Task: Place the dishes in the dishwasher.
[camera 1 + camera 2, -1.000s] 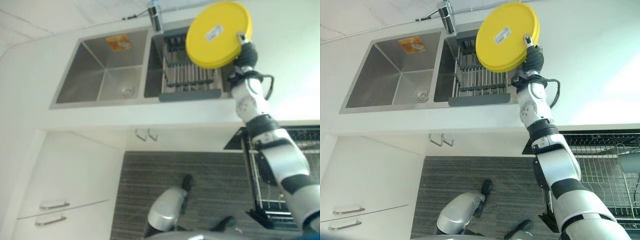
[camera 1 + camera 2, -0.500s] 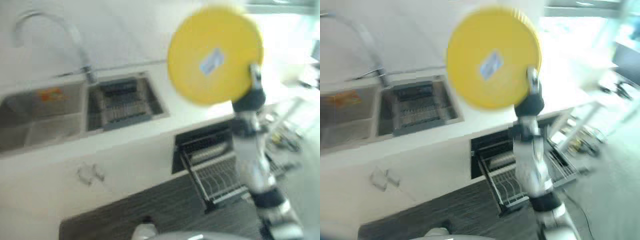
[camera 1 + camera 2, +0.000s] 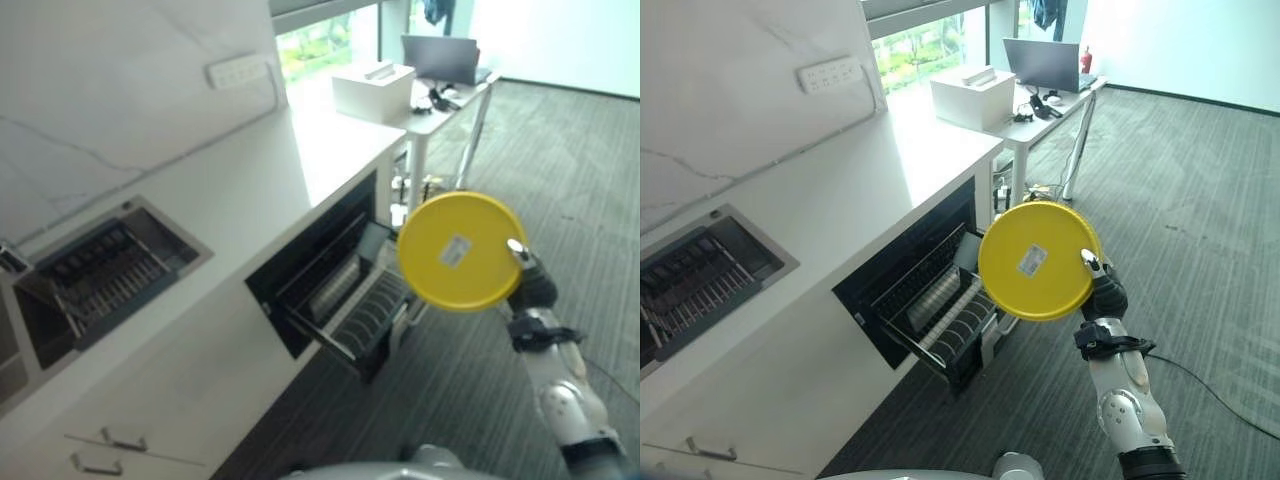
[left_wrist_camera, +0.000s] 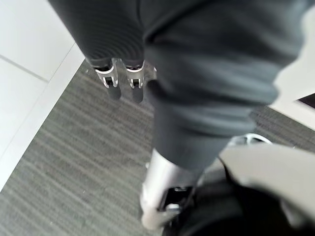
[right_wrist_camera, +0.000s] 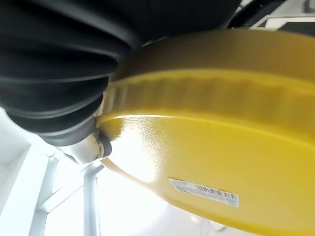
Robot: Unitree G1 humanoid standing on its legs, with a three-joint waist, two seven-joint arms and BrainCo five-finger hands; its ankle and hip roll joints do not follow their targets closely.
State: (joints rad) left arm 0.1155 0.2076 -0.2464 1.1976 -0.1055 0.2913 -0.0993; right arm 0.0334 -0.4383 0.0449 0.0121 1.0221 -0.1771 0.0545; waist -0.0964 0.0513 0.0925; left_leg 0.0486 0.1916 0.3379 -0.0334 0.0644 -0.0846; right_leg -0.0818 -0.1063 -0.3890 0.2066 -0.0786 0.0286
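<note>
1. At far left we see the sink (image 3: 700, 275) set into the white counter (image 3: 890, 170), with a dark rack lying in its basin.
2. Below the sink, the white cabinet front carries two small metal handles (image 3: 100, 452).
3. On the wall above the counter sits a white socket strip (image 3: 828, 72).
4. Under the counter, to the right of the sink, the dishwasher (image 3: 905, 285) stands open, and its wire rack (image 3: 945, 320) is pulled out over the grey carpet (image 3: 1200, 230).
5. Our left hand (image 4: 120, 81) shows in its wrist view, hanging over the carpet near the white cabinet base; its fingers point down, straight and loose, with nothing in them.
6. Just right of the pulled-out rack, the yellow plate (image 3: 1038, 260) is held up in the air, close to the rack but apart from it. Its flat underside faces us, with a small white label near the middle.
7. Our right hand (image 3: 1102, 292) pinches the plate at its right edge; a silver finger lies over the rim and the dark cover sits behind it. In the right wrist view the plate (image 5: 211, 147) lies right against the hand.
8. Farther back on the right stands a white table (image 3: 1060, 95) bearing a white box (image 3: 973, 92) and a laptop (image 3: 1045, 62).
</note>
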